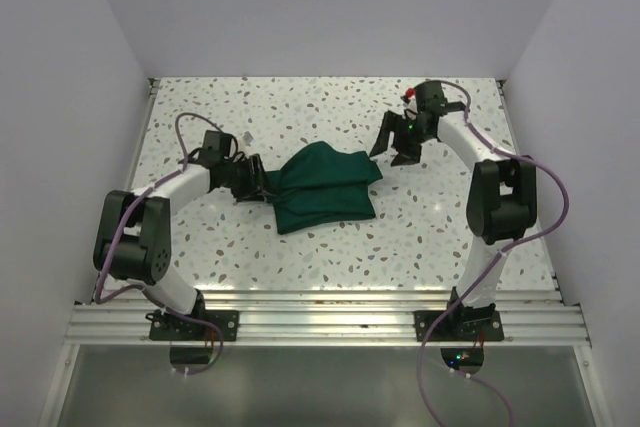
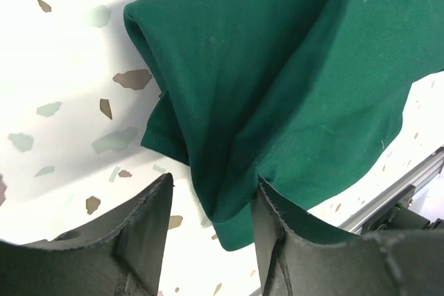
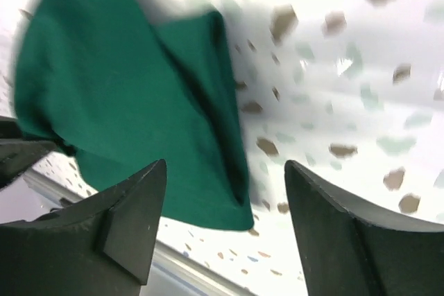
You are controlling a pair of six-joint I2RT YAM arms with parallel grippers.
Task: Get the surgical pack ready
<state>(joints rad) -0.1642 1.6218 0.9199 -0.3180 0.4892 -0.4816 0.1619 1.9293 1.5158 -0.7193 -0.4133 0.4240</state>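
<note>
Nearest you, the ribbed aluminium rail (image 1: 320, 322) carries both arm bases, and thin purple cables (image 1: 545, 197) loop off the white arm links; the lowest cable runs out of the bottom of the top view.

From the left wrist camera you see only the tips of the left gripper (image 2: 211, 181). Its black, matte fingers are cut off by the lower edge. They stand spread, with a folded corner of the dark green cloth bundle (image 2: 277, 81) lying between them. The cloth touches one finger, while a strip of tabletop shows beside the other, so nothing is pinched.

The bundle lies near the middle of the white speckled terrazzo tabletop (image 1: 300, 107), between the two grippers. It is a loose, rumpled rectangle of finely woven fabric, doubled over with soft rolled edges and deep creases. You cannot see what lies inside the folds.

On its far right side, the right gripper (image 3: 226, 166) hangs with its fingers wide apart and nothing between them, just beside the cloth's edge but not touching it. That wrist view is blurred, so the weave and the table's flecks smear there.

Beyond, plain white walls (image 1: 330, 7) close in the table.
</note>
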